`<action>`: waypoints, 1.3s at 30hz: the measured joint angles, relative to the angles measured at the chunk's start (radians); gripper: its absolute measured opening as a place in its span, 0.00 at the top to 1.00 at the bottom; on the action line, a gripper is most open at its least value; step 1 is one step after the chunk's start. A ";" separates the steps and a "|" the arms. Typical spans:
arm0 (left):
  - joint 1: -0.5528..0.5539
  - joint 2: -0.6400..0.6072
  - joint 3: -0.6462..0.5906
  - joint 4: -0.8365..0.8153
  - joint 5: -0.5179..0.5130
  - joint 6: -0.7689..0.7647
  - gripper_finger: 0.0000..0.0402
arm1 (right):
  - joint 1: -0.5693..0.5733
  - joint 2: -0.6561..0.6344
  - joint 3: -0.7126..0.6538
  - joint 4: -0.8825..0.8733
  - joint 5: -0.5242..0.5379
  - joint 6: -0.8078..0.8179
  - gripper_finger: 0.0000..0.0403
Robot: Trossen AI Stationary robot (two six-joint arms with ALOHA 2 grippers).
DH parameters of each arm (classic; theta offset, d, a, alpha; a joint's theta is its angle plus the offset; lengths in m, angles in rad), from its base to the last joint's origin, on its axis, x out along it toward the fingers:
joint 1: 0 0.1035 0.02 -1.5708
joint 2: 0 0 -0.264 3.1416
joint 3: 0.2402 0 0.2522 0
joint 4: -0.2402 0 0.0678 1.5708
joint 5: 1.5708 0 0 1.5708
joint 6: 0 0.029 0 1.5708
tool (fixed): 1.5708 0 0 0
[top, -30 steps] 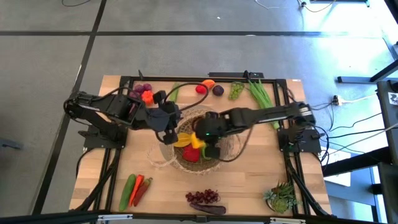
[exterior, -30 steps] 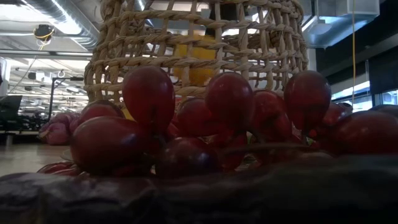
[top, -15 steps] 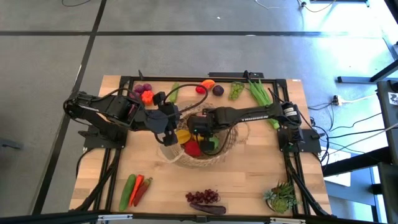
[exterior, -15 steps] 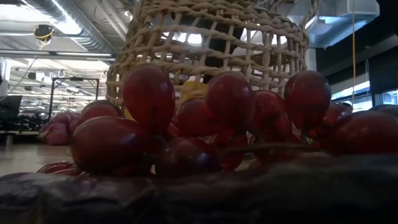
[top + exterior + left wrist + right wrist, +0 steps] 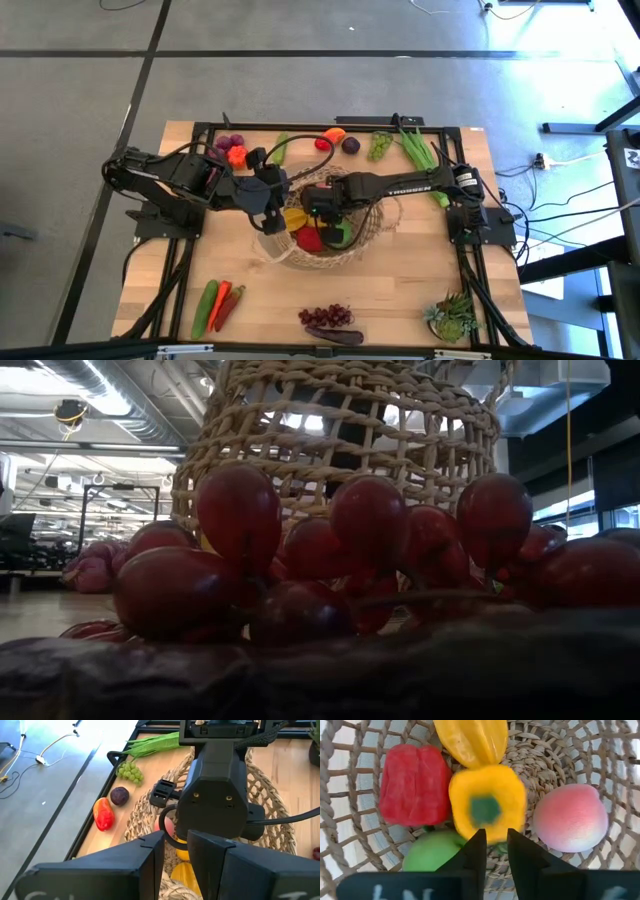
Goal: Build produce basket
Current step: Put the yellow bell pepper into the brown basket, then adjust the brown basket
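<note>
Grey concrete floor (image 5: 300, 70) with dark seam lines all around the light wood worktop (image 5: 400, 300). Cables (image 5: 560, 210) trail off one side. Ceiling ducting (image 5: 100, 390) and bright strip lights overhead, big windows (image 5: 600, 510) too.

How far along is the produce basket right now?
Partly filled: a red pepper, yellow pepper and peach-coloured fruit lie in the basket. The right gripper hovers empty above them, fingers slightly apart; the left gripper holds still high above the basket's left side. Left on the table: purple grapes, cucumber, green stalks and other pieces.
</note>
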 joint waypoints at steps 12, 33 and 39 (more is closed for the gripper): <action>0.000 0.000 0.000 0.000 0.000 0.000 0.81 | 0.004 0.003 0.095 -0.066 -0.012 -0.019 0.75; -0.031 -0.006 0.002 -0.117 -0.011 -0.122 0.81 | 0.036 -0.144 0.461 -0.504 0.528 0.184 0.75; -0.031 -0.005 0.002 -0.238 -0.010 -0.247 0.81 | -0.042 -0.257 0.353 -0.500 0.462 0.178 0.75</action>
